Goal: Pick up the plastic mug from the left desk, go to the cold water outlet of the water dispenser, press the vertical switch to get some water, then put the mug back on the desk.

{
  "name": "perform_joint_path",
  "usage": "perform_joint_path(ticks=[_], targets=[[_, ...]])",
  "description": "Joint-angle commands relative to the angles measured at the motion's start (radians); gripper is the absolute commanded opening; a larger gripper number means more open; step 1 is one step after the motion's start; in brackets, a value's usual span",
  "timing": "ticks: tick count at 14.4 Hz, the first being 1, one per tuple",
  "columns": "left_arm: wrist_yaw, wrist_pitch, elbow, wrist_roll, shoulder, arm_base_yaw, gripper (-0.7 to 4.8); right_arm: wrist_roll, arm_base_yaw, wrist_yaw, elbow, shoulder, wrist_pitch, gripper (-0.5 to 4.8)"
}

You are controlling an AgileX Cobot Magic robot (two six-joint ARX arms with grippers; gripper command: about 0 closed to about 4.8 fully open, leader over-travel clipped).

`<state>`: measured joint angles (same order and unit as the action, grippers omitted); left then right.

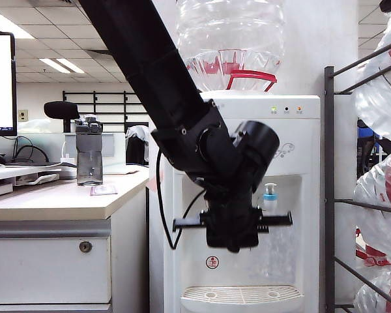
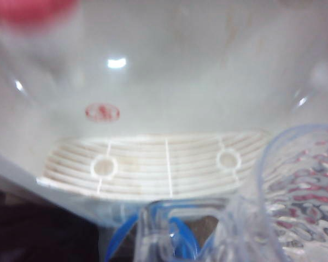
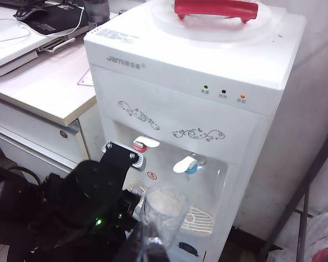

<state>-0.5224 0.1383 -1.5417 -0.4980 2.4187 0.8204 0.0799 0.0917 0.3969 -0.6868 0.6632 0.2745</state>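
Mug (image 3: 164, 204) of clear, rippled plastic rides in the left gripper (image 2: 169, 240), whose fingers pinch its side handle so the open mouth faces up inside the white water dispenser (image 3: 169, 71) alcove, above the slotted drip tray (image 2: 164, 164), near the blue-collared cold water outlet (image 3: 187, 164). The right gripper's fingers are shut on nothing. Beige bench (image 1: 58, 199) stands beside.

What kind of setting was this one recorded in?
Most likely an office: ceiling-panel lighting over a desk with a monitor, beside a water dispenser and racked spare water bottles.
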Motion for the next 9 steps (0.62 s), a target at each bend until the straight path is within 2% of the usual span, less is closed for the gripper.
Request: perform_joint_path(ticks=[1, 9], targets=[[0.01, -0.002, -0.018, -0.014, 0.002, -0.002, -0.06, 0.003, 0.001, 0.002, -0.005, -0.002, -0.018, -0.05], [0.06, -0.1, -0.154, -0.036, 0.069, -0.024, -0.06, 0.003, 0.001, 0.002, -0.005, -0.002, -0.027, -0.05]])
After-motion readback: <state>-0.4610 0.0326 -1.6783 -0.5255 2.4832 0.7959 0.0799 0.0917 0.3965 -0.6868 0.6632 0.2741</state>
